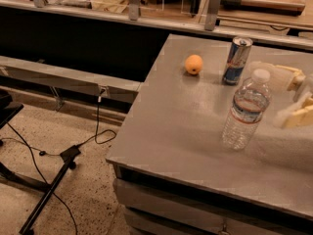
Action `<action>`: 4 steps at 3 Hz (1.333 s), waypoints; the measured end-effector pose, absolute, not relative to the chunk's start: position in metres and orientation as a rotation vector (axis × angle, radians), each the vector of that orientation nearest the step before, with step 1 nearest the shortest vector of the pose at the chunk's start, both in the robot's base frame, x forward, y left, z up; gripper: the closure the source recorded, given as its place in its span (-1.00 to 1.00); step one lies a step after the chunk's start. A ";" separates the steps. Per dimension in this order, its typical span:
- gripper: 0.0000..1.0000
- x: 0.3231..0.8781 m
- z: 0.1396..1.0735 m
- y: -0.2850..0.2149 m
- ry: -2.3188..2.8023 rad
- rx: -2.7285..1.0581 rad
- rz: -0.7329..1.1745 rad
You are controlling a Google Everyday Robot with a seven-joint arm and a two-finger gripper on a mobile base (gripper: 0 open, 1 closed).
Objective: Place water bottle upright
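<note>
The clear ribbed plastic water bottle (244, 114), with a white cap and a red, white and blue-green label band, stands on its base on the grey table (186, 131), cap uppermost. It is in front of the blue-and-silver drink can (236, 61) and a touch to the right of it, nearer the table's front edge and not touching the can.

My gripper (279, 97) hangs to the right of the can, close beside the bottle's upper half. Its two cream fingers are spread wide with nothing between them. The farther finger (286, 75) reaches in behind the bottle's cap, level with the can's lower half. The nearer finger (293, 117) sits lower and to the can's front right, its tip just beside the bottle's body with a sliver of table showing between them. I cannot tell whether the farther finger touches the cap.

A small round orange fruit (193, 64) lies left of the can, well apart from it. Far to the can's left and below the tabletop, a black cable (98, 131) trails across the speckled floor (88, 199).
</note>
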State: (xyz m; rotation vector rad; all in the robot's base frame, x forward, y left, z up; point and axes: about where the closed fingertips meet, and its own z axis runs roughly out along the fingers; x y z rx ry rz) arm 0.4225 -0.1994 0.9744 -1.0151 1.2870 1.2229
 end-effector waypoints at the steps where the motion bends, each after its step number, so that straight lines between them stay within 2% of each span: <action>1: -1.00 0.421 0.969 -0.207 1.284 -1.004 1.219; 3: -1.00 0.413 0.964 -0.278 1.341 -0.985 0.938; 4: -1.00 0.413 0.964 -0.282 1.342 -0.984 0.921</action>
